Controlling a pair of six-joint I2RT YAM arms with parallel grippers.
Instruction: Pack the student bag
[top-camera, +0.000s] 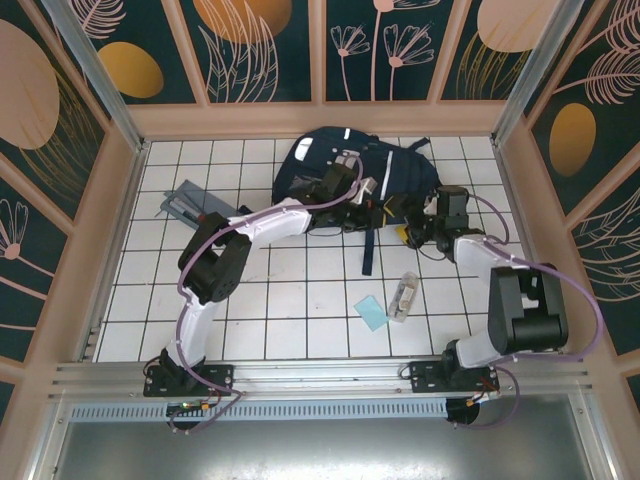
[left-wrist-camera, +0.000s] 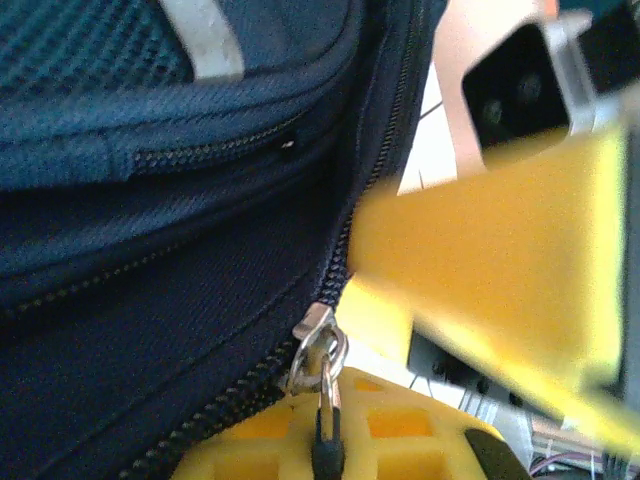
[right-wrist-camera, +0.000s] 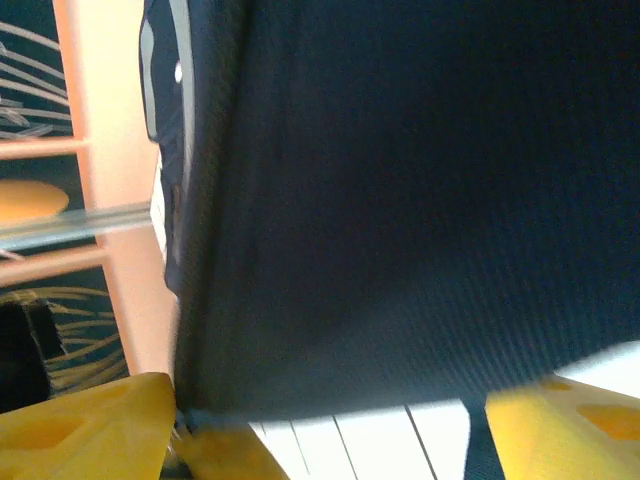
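Overhead, the student bag (top-camera: 335, 165) was seen lying on the far half of the white-tiled desk (top-camera: 250, 300). The left pincer (top-camera: 366, 192) was set at the bag's near edge and the right pincer (top-camera: 418, 228) close beside it. A blue card (top-camera: 372, 312) and a small pale item (top-camera: 404, 297) lay loose on the near side of the bag, and a grey pouch (top-camera: 190, 205) lay to its left.

At the left wrist, a detail too small from above was made plain. The left pincer was closed, apparently on the dark tab of the zip pull (left-wrist-camera: 320, 345).

At the right wrist, the right pincer was found open, its fingers (right-wrist-camera: 90, 425) spread wide against dark bag fabric, with nothing gripped. Contact with the fabric could not be told.

Working the zip was judged to be the step in hand. It would be done best if the pull were drawn along the line of the teeth while the fabric was steadied beside it, so that the bag was not dragged.
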